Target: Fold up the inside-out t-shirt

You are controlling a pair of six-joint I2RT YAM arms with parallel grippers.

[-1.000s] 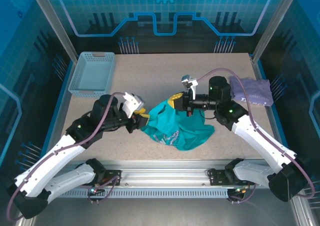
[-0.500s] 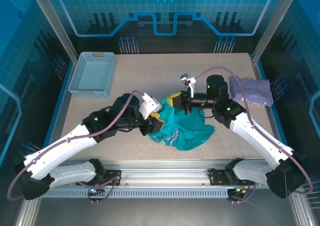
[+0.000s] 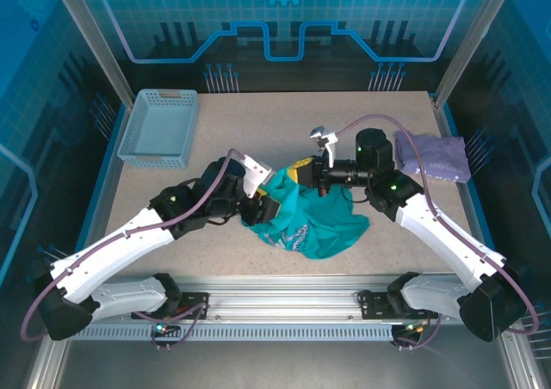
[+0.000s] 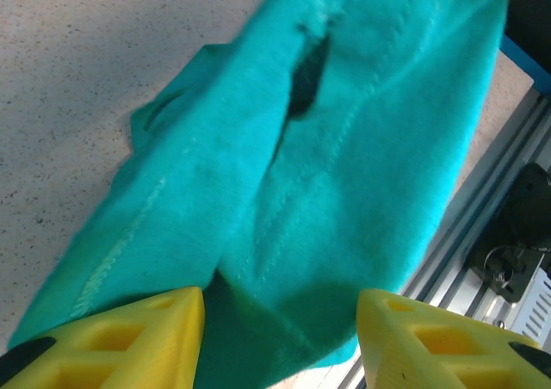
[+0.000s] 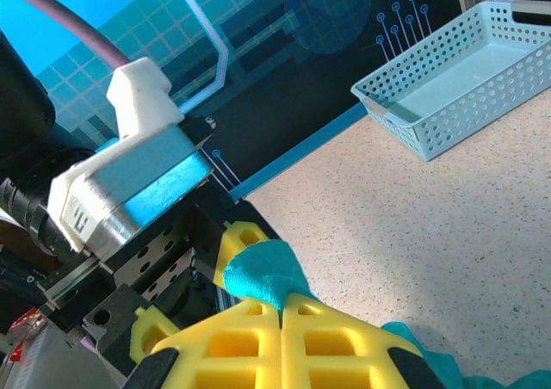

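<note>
Lying crumpled in a heap near the middle of the table, the inside-out t-shirt showed from the top external camera as a teal mound, slightly nearer the front edge than the back. The left gripper reached in from the left and sat at the heap's left edge. The right gripper came in from the right and met the cloth at its far edge, where the fabric rose towards it. A pale blue basket stood at the table's far left corner. A lavender garment lay folded at the far right. Both were well apart from the t-shirt.

From the left wrist, the left gripper's two yellow fingers stood wide apart at the bottom of the view, holding nothing. The t-shirt spread below and beyond them in soft folds, its stitched seams showing, with bare table to the left and a metal rail to the right.

From the right wrist, the right gripper's yellow fingers were pressed together, with a tuft of teal cloth pinched between their tips and sticking up. Beyond them the speckled table ran out to the basket at the upper right, and the left arm's wrist loomed close on the left
</note>
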